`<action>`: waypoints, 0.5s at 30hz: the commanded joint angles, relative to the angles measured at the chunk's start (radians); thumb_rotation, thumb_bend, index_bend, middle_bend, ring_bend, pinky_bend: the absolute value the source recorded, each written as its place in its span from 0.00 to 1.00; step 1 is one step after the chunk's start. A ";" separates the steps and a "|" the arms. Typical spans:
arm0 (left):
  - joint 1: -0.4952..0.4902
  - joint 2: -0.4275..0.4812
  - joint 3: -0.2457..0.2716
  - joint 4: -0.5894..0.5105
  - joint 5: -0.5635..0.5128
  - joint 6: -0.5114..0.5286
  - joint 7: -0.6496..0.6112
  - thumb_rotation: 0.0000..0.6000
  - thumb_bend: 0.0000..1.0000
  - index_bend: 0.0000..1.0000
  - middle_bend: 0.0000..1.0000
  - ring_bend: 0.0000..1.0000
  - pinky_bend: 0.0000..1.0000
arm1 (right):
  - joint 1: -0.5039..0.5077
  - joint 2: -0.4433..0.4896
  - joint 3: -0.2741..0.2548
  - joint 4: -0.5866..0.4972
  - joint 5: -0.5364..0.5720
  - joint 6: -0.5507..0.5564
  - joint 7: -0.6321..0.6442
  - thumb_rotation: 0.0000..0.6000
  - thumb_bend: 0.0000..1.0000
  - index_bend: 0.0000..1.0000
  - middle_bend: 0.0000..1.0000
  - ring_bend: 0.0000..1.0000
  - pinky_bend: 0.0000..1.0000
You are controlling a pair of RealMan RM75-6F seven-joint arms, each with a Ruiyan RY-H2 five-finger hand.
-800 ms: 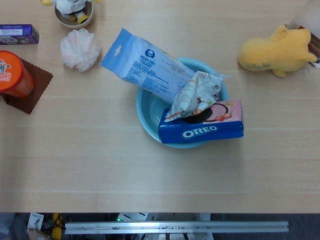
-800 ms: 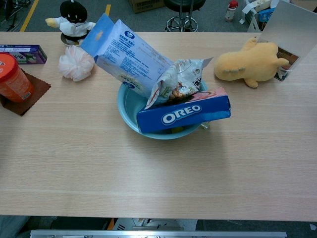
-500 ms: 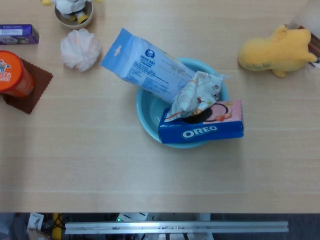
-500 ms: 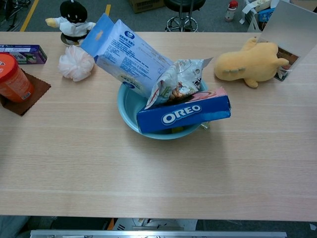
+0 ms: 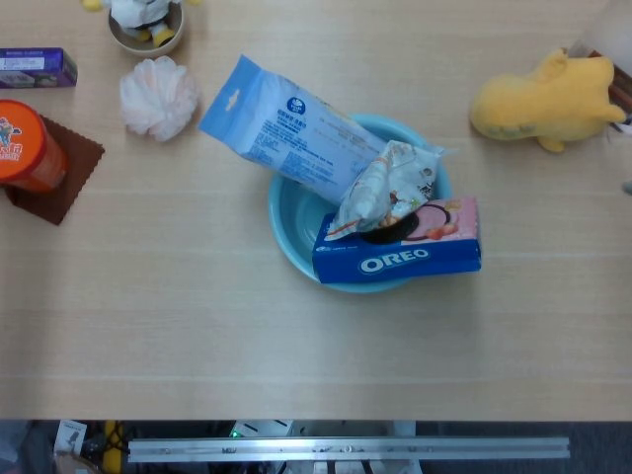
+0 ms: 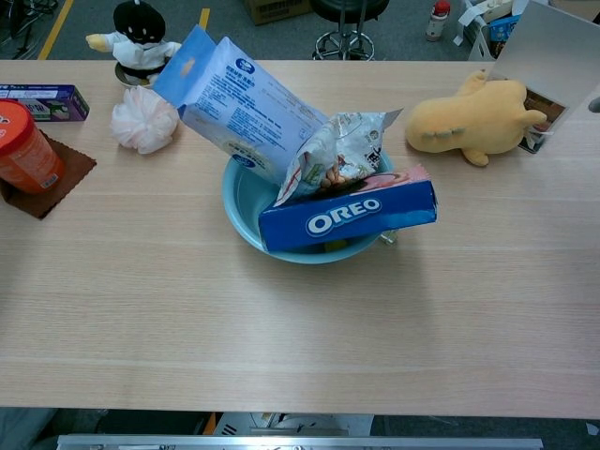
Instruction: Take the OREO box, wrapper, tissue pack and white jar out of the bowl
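Blue OREO box atop bowl front rim: I'd lift it first, straight up, sparing wrapper. Only right hand's tip visible; state of both hands unknown.

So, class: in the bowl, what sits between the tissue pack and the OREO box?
The crumpled wrapper lies between the tissue pack and the OREO box, clearest in the head view.

- White jar: hidden, presumably under the bowl's contents; cannot be confirmed.
- OREO box: covers the bowl's near-right rim.
- Purple box: cut off at left frame edge.
- Penguin toy: head view crops its top.
- Dark sliver at right edge: tip of my right hand.
- Yellow plush: partly masks a card stand behind.
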 commanded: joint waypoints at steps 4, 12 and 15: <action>0.001 0.003 -0.002 0.008 -0.009 -0.004 -0.013 1.00 0.36 0.17 0.22 0.21 0.16 | 0.074 -0.049 0.012 -0.033 -0.012 -0.102 -0.070 1.00 0.03 0.28 0.35 0.26 0.40; 0.009 0.016 -0.004 0.025 -0.030 -0.008 -0.056 1.00 0.36 0.17 0.22 0.21 0.16 | 0.163 -0.133 0.044 -0.066 0.029 -0.224 -0.152 1.00 0.03 0.28 0.35 0.26 0.40; 0.012 0.020 -0.005 0.033 -0.035 -0.007 -0.075 1.00 0.36 0.17 0.22 0.21 0.16 | 0.189 -0.161 0.056 -0.073 0.041 -0.249 -0.174 1.00 0.03 0.28 0.36 0.27 0.40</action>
